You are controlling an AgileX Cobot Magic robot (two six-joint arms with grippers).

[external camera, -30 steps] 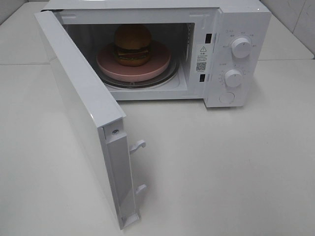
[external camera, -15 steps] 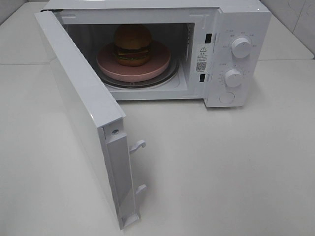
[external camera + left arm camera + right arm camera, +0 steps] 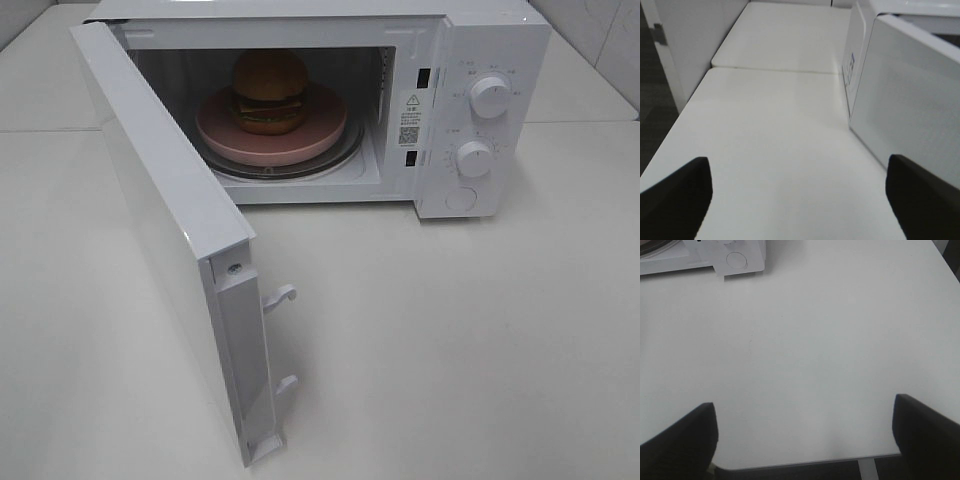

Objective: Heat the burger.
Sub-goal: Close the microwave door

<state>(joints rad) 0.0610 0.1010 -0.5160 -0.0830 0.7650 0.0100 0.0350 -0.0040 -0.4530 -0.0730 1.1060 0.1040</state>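
Observation:
The burger (image 3: 270, 92), with a domed brown bun, sits on a round pink plate (image 3: 215, 128) inside the white microwave (image 3: 480, 45). The microwave door (image 3: 170, 230) stands wide open, swung out toward the front left. Neither gripper shows in the exterior high view. My left gripper (image 3: 797, 200) is open and empty above the bare table, beside the outer face of the door (image 3: 910, 105). My right gripper (image 3: 805, 440) is open and empty above the table near its front edge, well back from the microwave's lower corner (image 3: 737, 260).
The microwave has two white knobs (image 3: 490, 97) and a round button (image 3: 461, 199) on its right panel. Two latch hooks (image 3: 280, 297) stick out from the door's edge. A table seam (image 3: 775, 71) runs across in the left wrist view.

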